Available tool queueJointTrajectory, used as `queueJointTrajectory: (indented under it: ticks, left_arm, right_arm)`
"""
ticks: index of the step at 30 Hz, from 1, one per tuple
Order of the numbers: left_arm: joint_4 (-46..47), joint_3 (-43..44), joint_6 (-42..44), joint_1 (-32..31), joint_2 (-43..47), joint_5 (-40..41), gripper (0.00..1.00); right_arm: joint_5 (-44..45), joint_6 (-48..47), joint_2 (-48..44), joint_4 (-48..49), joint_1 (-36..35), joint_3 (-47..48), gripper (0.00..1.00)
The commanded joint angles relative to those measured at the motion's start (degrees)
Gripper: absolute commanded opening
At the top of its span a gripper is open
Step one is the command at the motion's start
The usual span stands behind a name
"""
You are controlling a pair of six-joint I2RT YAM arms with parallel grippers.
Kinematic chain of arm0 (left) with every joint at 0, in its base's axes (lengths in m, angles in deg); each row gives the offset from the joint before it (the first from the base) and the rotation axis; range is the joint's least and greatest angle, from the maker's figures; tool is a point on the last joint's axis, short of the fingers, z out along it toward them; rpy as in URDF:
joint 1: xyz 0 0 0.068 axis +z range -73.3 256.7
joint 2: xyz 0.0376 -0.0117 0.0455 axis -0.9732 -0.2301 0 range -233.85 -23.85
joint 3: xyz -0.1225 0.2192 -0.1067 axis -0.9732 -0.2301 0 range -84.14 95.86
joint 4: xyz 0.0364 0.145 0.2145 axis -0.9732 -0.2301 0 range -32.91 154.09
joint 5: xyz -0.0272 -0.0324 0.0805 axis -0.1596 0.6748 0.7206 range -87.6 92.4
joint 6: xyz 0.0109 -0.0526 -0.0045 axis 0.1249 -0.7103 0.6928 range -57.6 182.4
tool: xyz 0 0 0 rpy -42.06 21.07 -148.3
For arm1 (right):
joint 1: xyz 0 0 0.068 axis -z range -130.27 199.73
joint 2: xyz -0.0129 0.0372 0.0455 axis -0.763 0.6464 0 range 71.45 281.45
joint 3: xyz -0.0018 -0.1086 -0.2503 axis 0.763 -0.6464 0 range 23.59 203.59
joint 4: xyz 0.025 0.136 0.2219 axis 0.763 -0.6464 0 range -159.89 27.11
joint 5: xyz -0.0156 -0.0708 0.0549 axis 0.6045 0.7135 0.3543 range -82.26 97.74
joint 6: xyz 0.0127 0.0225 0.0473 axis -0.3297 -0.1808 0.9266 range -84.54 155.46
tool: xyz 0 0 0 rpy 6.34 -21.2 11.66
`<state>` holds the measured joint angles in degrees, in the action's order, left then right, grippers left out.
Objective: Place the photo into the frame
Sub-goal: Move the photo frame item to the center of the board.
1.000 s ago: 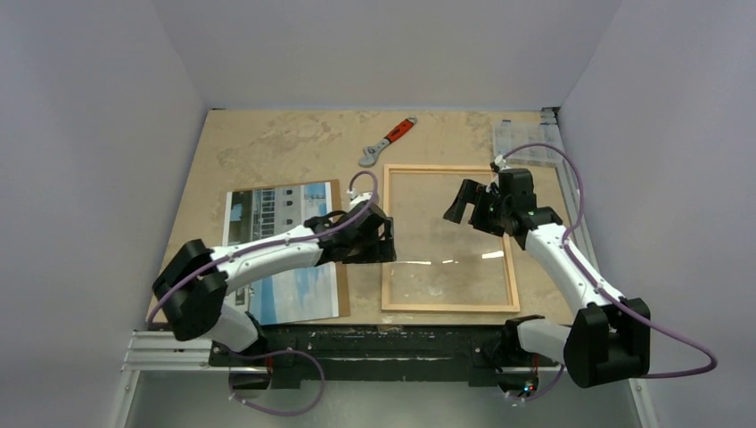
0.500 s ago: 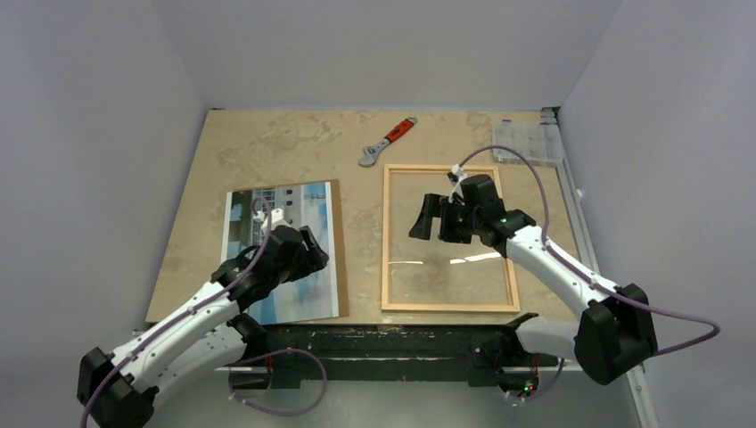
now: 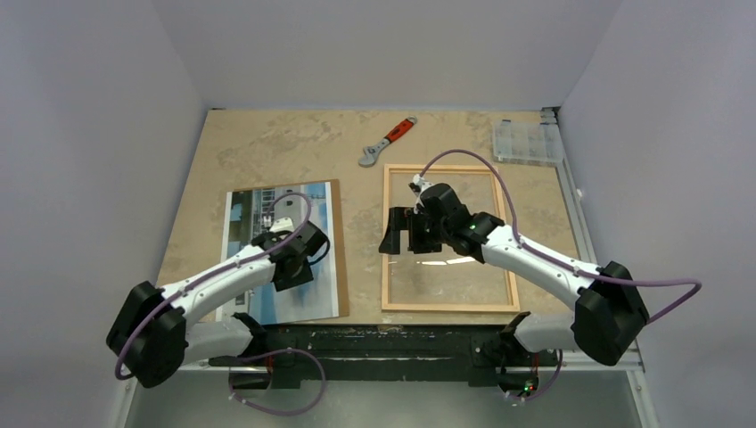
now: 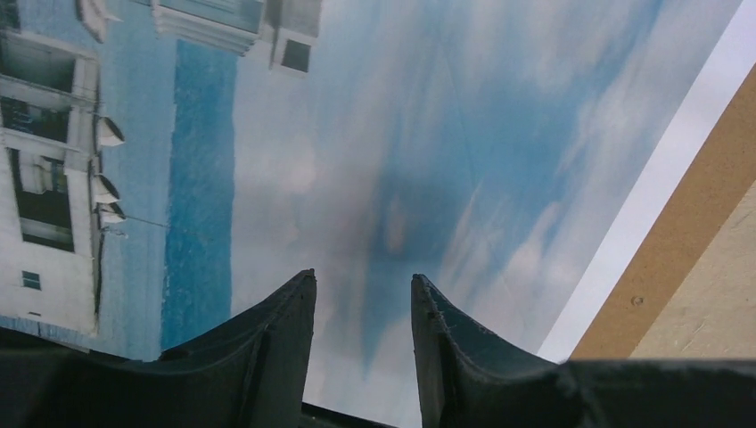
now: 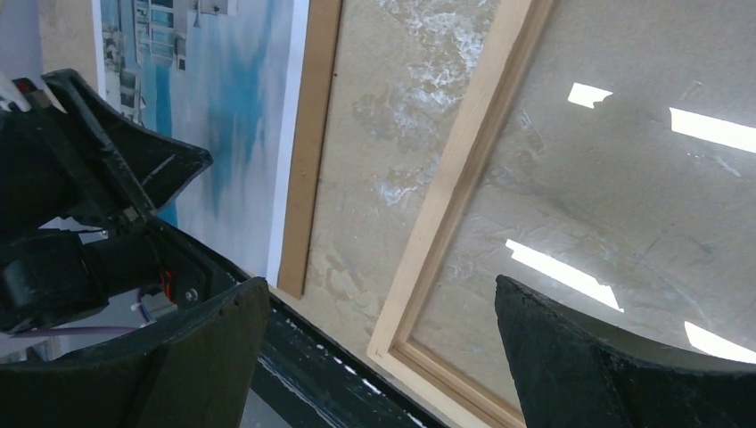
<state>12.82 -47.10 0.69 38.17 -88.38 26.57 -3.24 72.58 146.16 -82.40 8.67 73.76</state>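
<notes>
The photo (image 3: 254,209), a white multi-deck building under blue sky, lies face up on a brown backing board (image 3: 340,259) at the left. My left gripper (image 3: 296,270) hovers low over the photo's sky part (image 4: 357,134), jaws a little apart with nothing between them (image 4: 363,281). The light wood frame (image 3: 450,308) with clear glazing lies flat at the centre right. My right gripper (image 3: 395,234) is wide open and empty (image 5: 382,285) above the frame's left strip (image 5: 464,187). The photo (image 5: 223,98) and the board (image 5: 308,152) show beyond it.
A red-handled wrench (image 3: 388,141) lies behind the frame. A clear plastic organiser box (image 3: 528,143) sits at the back right. A black rail (image 3: 383,339) runs along the near edge. The board's edge and bare table show in the left wrist view (image 4: 695,241).
My left arm has swung from the frame's left edge back over the photo. My right gripper has moved left across the glazing to the frame's left strip.
</notes>
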Motion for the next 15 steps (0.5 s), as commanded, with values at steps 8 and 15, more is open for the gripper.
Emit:
queueJointTrajectory:
  ticks: [8, 15]
  left_arm:
    - [23.33, 0.64, 3.74, -1.53, -14.02, -14.27, 0.4]
    - [32.0, 5.38, 2.71, -5.54, -25.86, -18.89, 0.38]
  right_arm:
    - [3.71, 1.01, 1.49, 0.97, -2.32, 4.32, 0.96]
    - [2.55, 0.44, 1.33, 0.73, -2.35, 4.27, 0.96]
